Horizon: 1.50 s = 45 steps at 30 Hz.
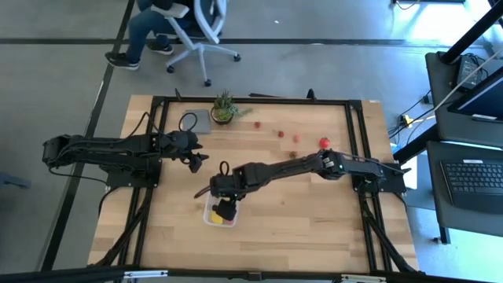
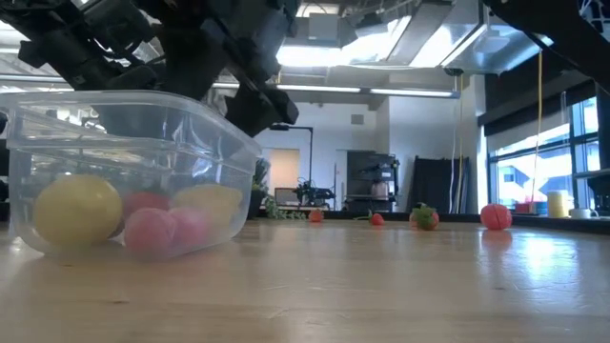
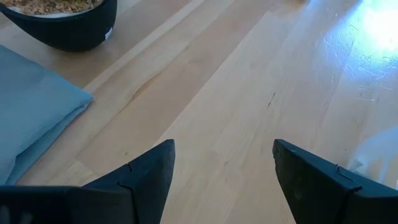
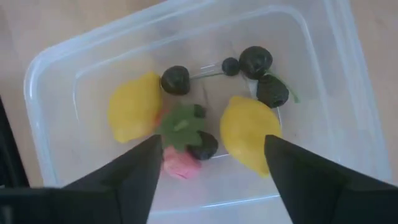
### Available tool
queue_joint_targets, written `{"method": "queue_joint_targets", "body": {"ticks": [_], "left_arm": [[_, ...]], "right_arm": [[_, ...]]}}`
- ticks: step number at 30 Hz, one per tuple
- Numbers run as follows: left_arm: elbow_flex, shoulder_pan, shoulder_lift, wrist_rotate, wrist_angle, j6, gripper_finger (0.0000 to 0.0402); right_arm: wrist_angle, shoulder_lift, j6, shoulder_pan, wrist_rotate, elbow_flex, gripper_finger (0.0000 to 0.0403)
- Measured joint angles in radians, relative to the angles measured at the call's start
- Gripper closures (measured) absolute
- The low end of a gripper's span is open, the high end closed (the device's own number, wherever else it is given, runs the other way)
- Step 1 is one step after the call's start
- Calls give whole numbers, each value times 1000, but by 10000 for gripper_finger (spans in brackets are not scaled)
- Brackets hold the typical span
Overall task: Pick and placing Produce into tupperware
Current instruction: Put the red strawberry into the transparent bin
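Note:
The clear tupperware (image 1: 212, 218) sits near the table's middle, toward the near edge. Its wall (image 2: 143, 133) fills the left of the low view. Inside lie two yellow lemons (image 4: 249, 134) (image 4: 132, 112), dark berries (image 4: 255, 61), a green-topped strawberry (image 4: 181, 127) and a pink piece (image 4: 180, 163). My right gripper (image 4: 212, 142) hangs open right above the tub (image 4: 323, 74), holding nothing. Loose red pieces (image 1: 324, 142) (image 1: 279, 134) (image 1: 296, 138) lie toward the far right, also seen low (image 2: 496, 216) (image 2: 424, 217). My left gripper (image 3: 224, 146) is open over bare wood, left of centre (image 1: 198, 160).
A green potted plant (image 1: 225, 108) stands at the far edge, its dark pot (image 3: 62, 25) near my left gripper. A flat grey piece (image 1: 194, 120) (image 3: 31, 112) lies beside it. Black frame rails (image 1: 355, 157) border the table. A seated person (image 1: 153, 27) is beyond the far edge.

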Motion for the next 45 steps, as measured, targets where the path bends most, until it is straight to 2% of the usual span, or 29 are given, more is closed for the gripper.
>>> {"method": "queue_joint_targets", "body": {"ticks": [3,7,18,24,26,29,34,39,45], "left_arm": [[0,0,0,0,0,0,140],[0,0,0,0,0,0,140],[0,0,0,0,-3,0,140],[0,0,0,0,-3,0,140],[0,0,0,0,-2,0,140],[0,0,0,0,-2,-1,140],[0,0,0,0,-2,-10,140],[0,0,0,0,-2,-9,140],[0,0,0,0,2,-10,140]], "right_arm": [[-15,-12,7,-11,-2,0,101],[-68,-91,6,-42,-1,0,97],[-444,-307,-25,-147,88,2,95],[-564,-343,-21,-156,201,2,95],[-554,-342,-16,-155,252,-12,95],[-557,-340,-50,-155,272,-50,98],[-556,-376,-123,-192,213,-211,129],[-558,-491,-125,-250,194,-490,172],[-395,-630,-134,-301,198,-808,202]]}}
